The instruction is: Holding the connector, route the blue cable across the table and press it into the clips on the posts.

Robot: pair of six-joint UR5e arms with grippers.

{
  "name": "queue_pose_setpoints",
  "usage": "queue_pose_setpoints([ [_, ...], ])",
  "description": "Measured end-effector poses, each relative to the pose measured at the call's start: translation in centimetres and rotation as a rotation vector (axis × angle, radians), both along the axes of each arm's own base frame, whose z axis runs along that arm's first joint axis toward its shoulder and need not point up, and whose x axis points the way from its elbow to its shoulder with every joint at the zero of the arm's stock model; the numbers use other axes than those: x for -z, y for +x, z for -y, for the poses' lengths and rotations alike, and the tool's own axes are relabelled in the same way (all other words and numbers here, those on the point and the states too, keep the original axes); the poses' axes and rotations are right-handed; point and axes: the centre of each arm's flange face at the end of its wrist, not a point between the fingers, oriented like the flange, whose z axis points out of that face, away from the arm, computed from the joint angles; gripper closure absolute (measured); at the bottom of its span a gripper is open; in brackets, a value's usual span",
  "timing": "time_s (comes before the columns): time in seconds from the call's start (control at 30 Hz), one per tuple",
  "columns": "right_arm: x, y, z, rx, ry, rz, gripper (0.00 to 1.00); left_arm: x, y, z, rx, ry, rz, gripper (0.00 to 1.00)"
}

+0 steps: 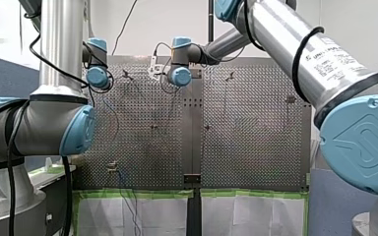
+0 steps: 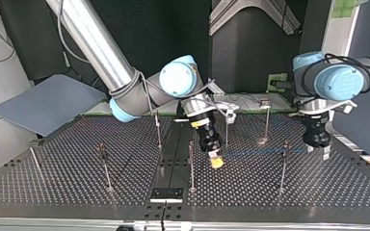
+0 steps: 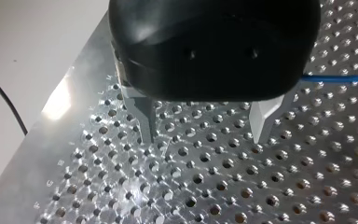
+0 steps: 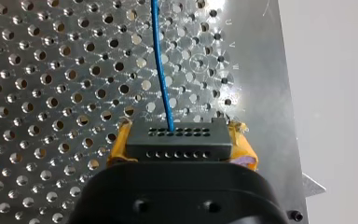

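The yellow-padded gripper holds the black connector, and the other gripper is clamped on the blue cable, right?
Not quite. My left gripper is open and holds nothing. In the left wrist view the blue cable passes beside it, not between its fingers. My right gripper does hold the black connector.

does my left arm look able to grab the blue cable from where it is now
Likely yes: my left gripper is open and empty, and the blue cable runs close beside it, not yet between its jaws, with nothing in the way. A small sideways shift looks enough.
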Motion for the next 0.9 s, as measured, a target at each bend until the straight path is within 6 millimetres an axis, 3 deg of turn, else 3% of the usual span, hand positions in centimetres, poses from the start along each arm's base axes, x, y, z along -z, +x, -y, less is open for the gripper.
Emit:
queue_pose_setpoints([
  [0.37, 0.1, 0.1, -0.2, 0.019, 0.006, 0.002, 1.00, 0.8, -5.2, 1.1, -0.072, -0.005, -0.097, 0.00],
  [0.57, 0.1, 0.2, -0.5, 0.019, 0.006, 0.001, 1.00, 1.1, -8.0, 2.8, -0.027, -0.024, -0.141, 0.00],
  [0.9, 0.1, 0.3, -0.7, 0.019, 0.008, 0.000, 1.00, -2.1, -10.8, 5.9, 0.117, -0.013, -0.092, 0.00],
])
